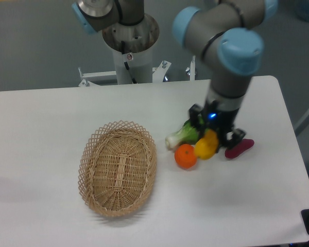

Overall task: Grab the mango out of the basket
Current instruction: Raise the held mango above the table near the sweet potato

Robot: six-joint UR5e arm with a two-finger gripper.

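- Basket sits nearest me, one of it, nothing inside that I can see.
- Beyond it to the right I count one orange, one mango, one purple vegetable and one leafy green.
- Mango hangs in my gripper, well clear of the basket, just beside the orange and in front of the green.
- Fingers are pinched on the mango's upper part.
- I judge it smooth, fairly firm and a bit slippery; a hold across its middle seems safest, with moderate squeeze to avoid bruising.
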